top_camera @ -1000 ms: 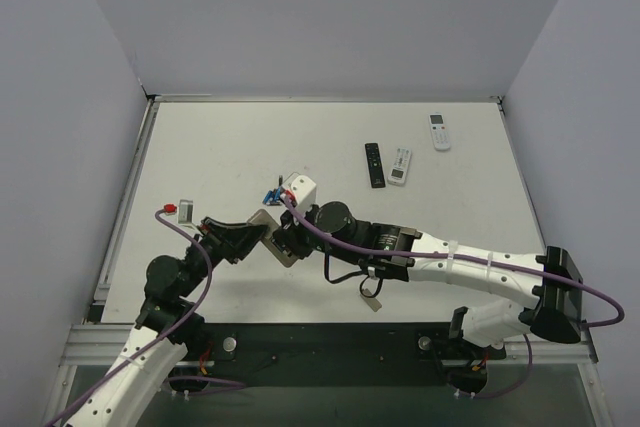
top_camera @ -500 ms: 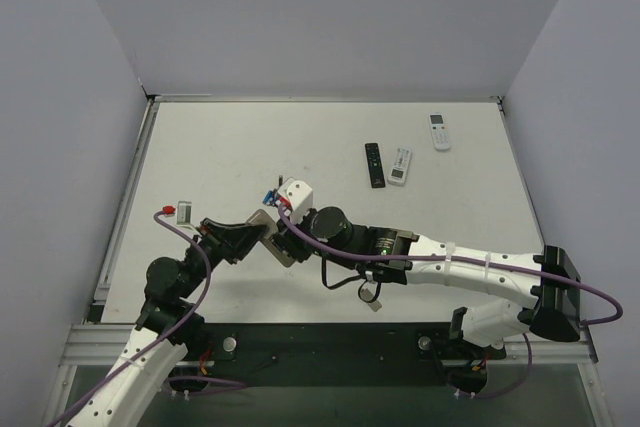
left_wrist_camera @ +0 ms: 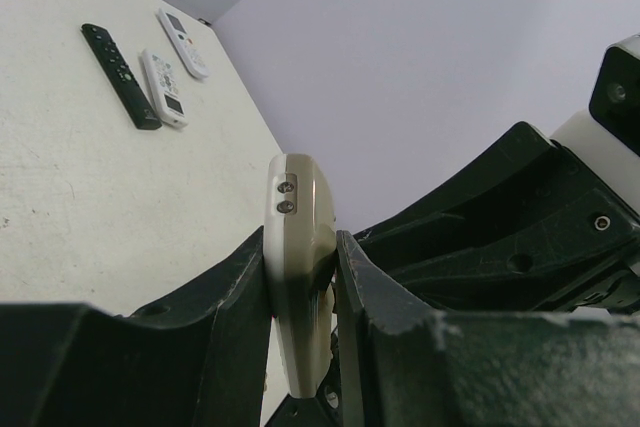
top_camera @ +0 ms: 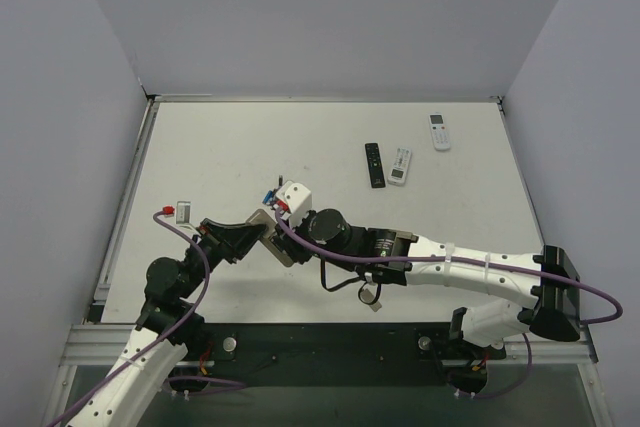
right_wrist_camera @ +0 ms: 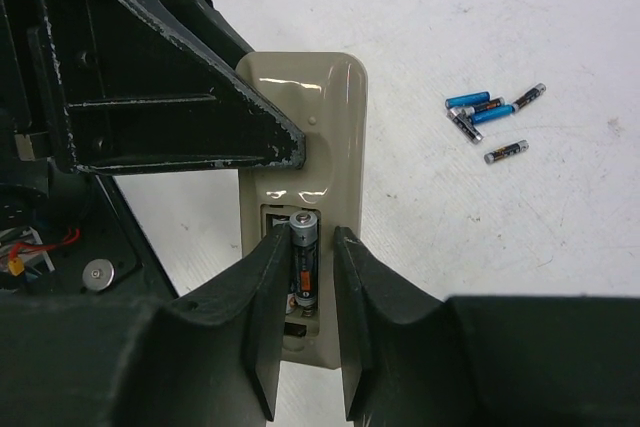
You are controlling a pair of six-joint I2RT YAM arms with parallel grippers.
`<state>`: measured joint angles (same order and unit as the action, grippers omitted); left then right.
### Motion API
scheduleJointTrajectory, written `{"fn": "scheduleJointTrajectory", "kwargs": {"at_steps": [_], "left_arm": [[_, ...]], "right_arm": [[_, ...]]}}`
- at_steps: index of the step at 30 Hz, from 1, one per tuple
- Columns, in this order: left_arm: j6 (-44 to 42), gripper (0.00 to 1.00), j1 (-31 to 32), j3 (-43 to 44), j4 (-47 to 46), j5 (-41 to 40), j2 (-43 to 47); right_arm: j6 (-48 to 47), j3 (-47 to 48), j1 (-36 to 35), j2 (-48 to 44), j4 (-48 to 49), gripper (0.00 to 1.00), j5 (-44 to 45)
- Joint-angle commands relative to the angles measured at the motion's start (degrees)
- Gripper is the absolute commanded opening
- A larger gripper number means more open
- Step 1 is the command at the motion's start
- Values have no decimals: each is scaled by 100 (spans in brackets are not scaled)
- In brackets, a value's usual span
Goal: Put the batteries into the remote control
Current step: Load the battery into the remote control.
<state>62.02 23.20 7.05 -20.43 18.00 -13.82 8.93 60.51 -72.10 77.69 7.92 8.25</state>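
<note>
Here the left gripper (left_wrist_camera: 300,292) is clamped on the remote control (left_wrist_camera: 297,217), pinching it across its thickness, with the grey-tan back turned toward the right wrist camera. One dark battery (right_wrist_camera: 304,252) lies in the open recess. The right gripper (right_wrist_camera: 303,297) straddles it, fingers slightly parted (a thin gap shows on one side). The loose batteries (right_wrist_camera: 488,117) — blue and dark — lie clustered on the table (right_wrist_camera: 520,237) nearby.

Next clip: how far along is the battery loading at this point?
Done: the left gripper clamps the remote control, back exposed. In hand: one battery sits in the recess, the right gripper open around it. Left: several loose batteries lie on the table; the rest of the recess is hidden.
</note>
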Motion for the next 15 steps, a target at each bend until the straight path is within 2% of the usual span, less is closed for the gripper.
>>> {"fn": "scheduleJointTrajectory", "kwargs": {"at_steps": [1,4,8,11,15], "left_arm": [[161,0,9,42,-480,-25,47],[179,0,9,33,-401,2,11],[240,0,0,16,-392,89,-94],[276,0,0,51,-453,239,-234],[267,0,0,156,-489,450,-419]], "right_arm": [[-145,294,-59,-60,-54,21,98],[-347,443,-42,-210,-203,26,-16],[-830,628,-33,-395,-431,43,-358],[-1410,681,64,-544,-678,47,-710],[-1710,576,406,-799,-766,57,-1342]]}}
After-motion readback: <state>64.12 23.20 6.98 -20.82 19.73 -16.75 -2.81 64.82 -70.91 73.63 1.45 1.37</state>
